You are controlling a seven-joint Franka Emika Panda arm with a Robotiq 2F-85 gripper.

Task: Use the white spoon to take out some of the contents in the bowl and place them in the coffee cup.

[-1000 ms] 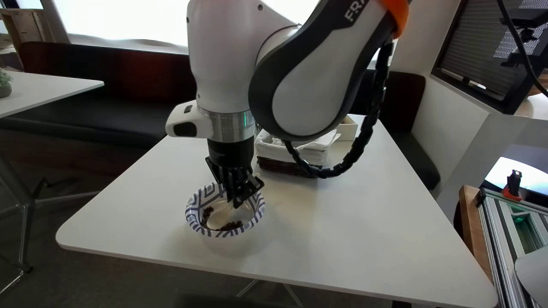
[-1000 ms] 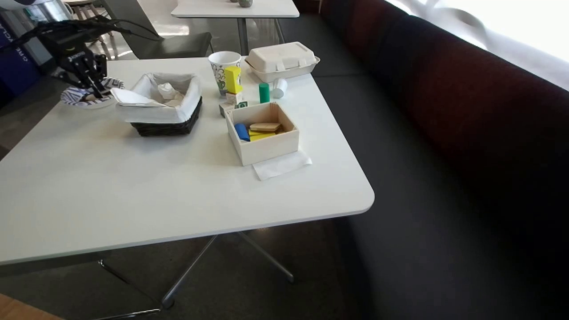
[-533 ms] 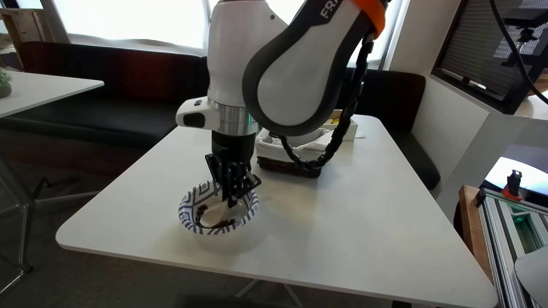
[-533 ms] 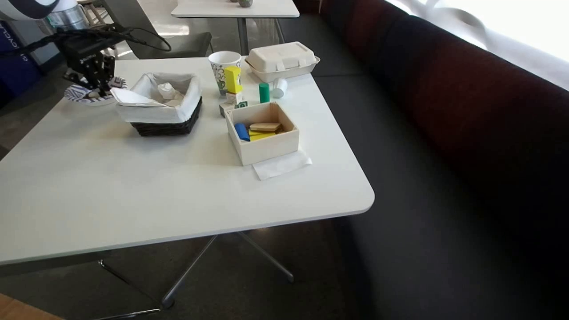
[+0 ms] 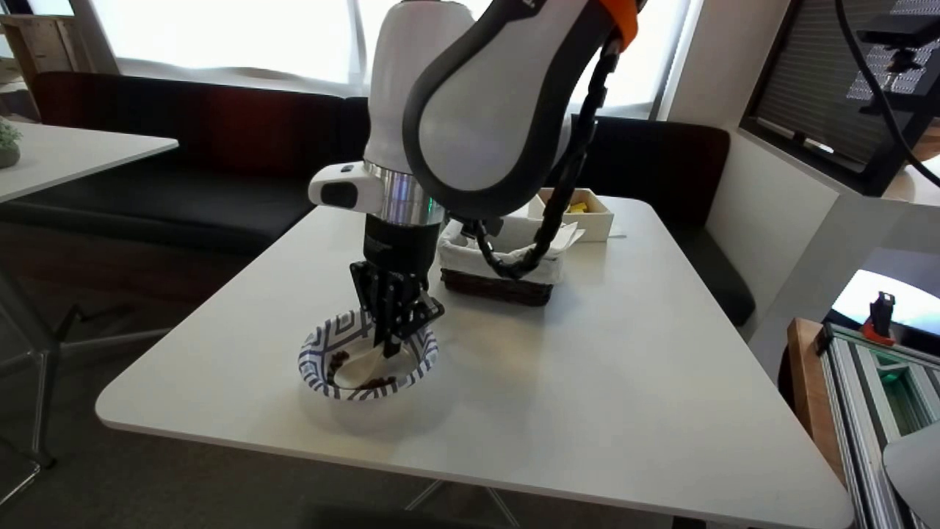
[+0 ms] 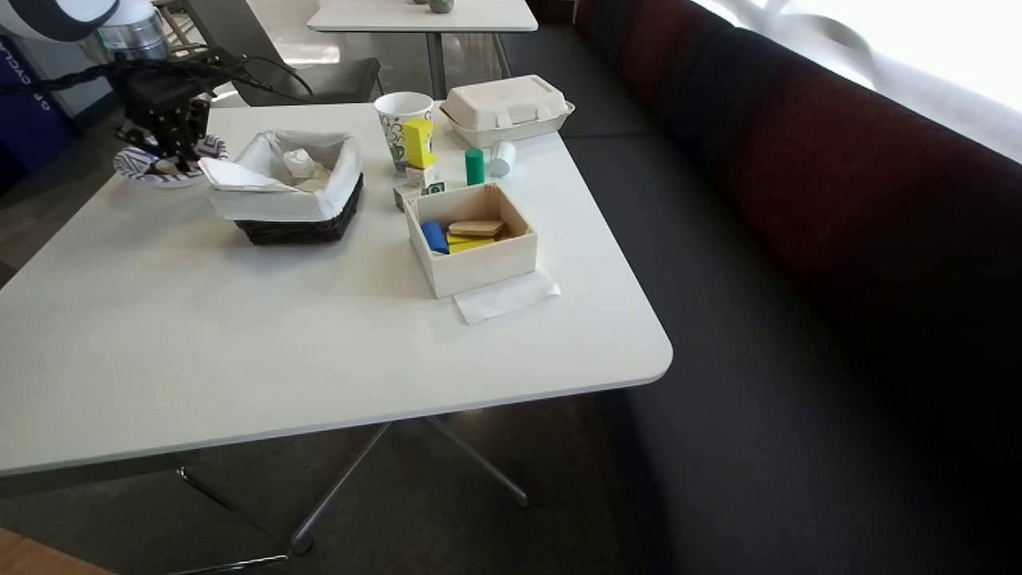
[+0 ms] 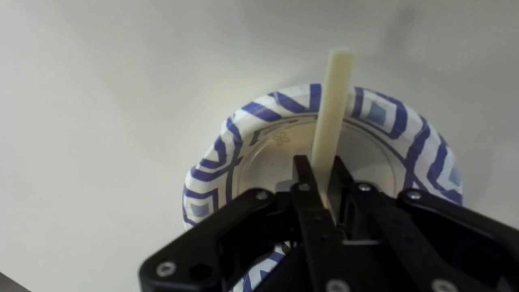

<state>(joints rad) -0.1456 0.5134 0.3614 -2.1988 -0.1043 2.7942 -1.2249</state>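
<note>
While the tool grips the white spoon partway along its handle, the spoon's broad end sits down in the patterned bowl, with the dark brown contents lying around it near the wall. The step in hand is most likely the scoop. A good one would slide the spoon's front edge low along the bottom and under the pieces, using the wall as a stop so that they roll in rather than away, then level the spoon before any lift. Pressure is best kept light, since the bowl looks thin and may skid across the tabletop. In the wrist view, the handle's free end reaches out over the rim, so a steep tilt could make it catch there. No dark pieces can be made out on the spoon's face, so lifting now would probably gain little. The coffee cup stands well apart, past a lined basket, which calls for a high, level, slow carry afterwards.
</note>
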